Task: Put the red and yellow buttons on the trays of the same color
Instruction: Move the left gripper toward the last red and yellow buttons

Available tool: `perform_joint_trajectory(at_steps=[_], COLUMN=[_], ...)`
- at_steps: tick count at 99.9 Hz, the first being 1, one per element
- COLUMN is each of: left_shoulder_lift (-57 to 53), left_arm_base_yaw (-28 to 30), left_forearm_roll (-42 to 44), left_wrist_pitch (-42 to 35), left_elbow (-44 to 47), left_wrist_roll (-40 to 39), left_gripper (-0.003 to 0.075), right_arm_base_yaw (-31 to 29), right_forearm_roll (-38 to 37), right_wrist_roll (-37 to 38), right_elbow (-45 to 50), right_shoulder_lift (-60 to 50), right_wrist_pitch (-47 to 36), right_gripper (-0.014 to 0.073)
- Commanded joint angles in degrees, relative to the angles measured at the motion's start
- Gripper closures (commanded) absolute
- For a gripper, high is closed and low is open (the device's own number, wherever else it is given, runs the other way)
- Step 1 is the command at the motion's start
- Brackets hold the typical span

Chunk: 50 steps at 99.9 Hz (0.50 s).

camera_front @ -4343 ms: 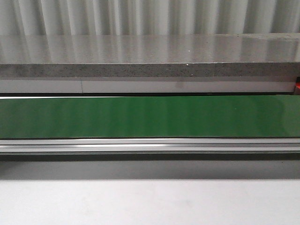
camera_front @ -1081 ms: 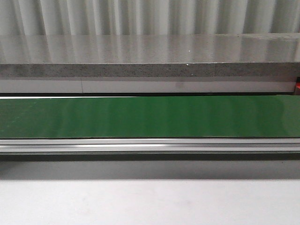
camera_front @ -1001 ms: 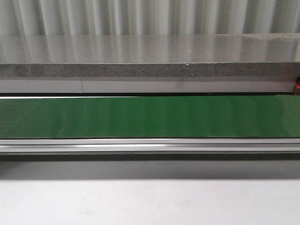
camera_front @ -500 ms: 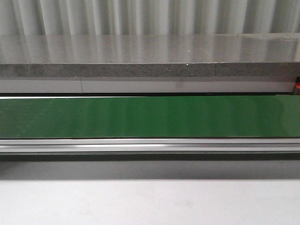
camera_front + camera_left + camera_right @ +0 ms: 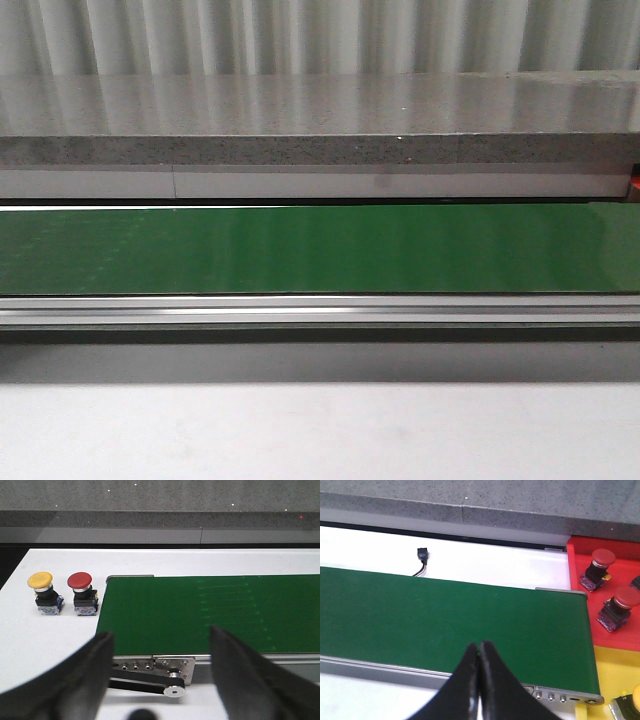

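A green belt [image 5: 320, 250] is running across the front view from left to right, with a metal rail [image 5: 320, 312] along its near edge and a grey stone ledge [image 5: 320, 120] lying beyond its far edge. No arm is showing in that view.

In the left wrist view, the left gripper [image 5: 160, 645] is hanging over the belt's near edge with its fingers [image 5: 80, 680] spread wide apart and holding nothing. A yellow button [image 5: 41, 581] and a red button [image 5: 80, 581] are standing upright just beside each other on the white counter [image 5: 50, 640], close to the end of the belt [image 5: 210, 612] and off it.

In the right wrist view, the right gripper [image 5: 479, 652] is hovering over the belt with its fingers [image 5: 492, 680] pressed together on nothing. Past the belt's other end, two red buttons [image 5: 602, 560] [image 5: 622, 600] are sitting on the red tray [image 5: 580, 555]. The yellow tray [image 5: 605, 670] is lying just nearer, touching the red one, with a yellow-topped button [image 5: 632, 700] partly showing at the picture's corner.
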Motion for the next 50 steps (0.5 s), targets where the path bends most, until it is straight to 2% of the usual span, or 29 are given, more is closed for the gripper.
perform_joint_trajectory(at_steps=[1, 5, 23, 50], left_shoulder_lift=[0.50, 0.50, 0.50, 6.81], left_arm_base_yaw=[-0.48, -0.48, -0.48, -0.38], left_forearm_roll=[1.15, 1.15, 1.51, 16.61], left_wrist_pitch=[-3.66, -3.66, -4.00, 4.00], left_elbow=[-1.68, -1.68, -2.05, -8.78], left_wrist_roll=[-0.23, -0.23, -1.30, -20.18], left_gripper=[0.0050, 0.0036, 0.0061, 0.0061], right_arm_base_yaw=[0.01, 0.01, 0.01, 0.01], right_forearm_roll=[0.74, 0.74, 0.74, 0.74], right_wrist_roll=[-0.50, -0.50, -0.50, -0.50], right_elbow=[-1.53, -1.53, -1.53, -1.53], right_shoulder_lift=[0.00, 0.00, 0.00, 0.00], right_wrist_pitch=[-3.49, -3.49, -3.49, -3.49], right_gripper=[0.0661, 0.0661, 0.0661, 0.0661])
